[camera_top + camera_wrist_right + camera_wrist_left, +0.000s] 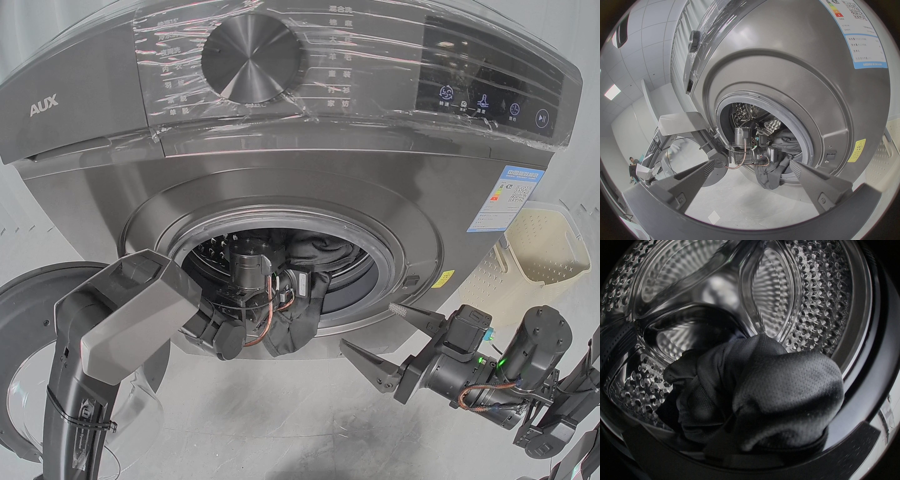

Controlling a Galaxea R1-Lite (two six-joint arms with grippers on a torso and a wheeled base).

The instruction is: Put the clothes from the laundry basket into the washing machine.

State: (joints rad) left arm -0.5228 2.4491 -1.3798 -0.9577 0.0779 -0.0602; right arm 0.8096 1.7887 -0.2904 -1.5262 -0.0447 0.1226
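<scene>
Left end effector point(299, 282), grip hidden, sits in the washing machine point(387, 206) mouth; dark garment point(294, 328) hangs outward below it

Indoor test room or lab, not a home laundry. A grey front-loading washing machine point(300, 187) stands on a bare, pale, glossy floor point(281, 406) — clear protective film point(350, 75) is wrapped over its control panel, and an energy label point(509, 197) is stuck to its front. A cream perforated laundry basket point(550, 250) sits just beside it. The right wrist view shows a white gridded panel ceiling point(637, 47) with a flat square light point(612, 91) and a long pale curtain point(678, 53) along the wall — an office-like fit-out.
</scene>
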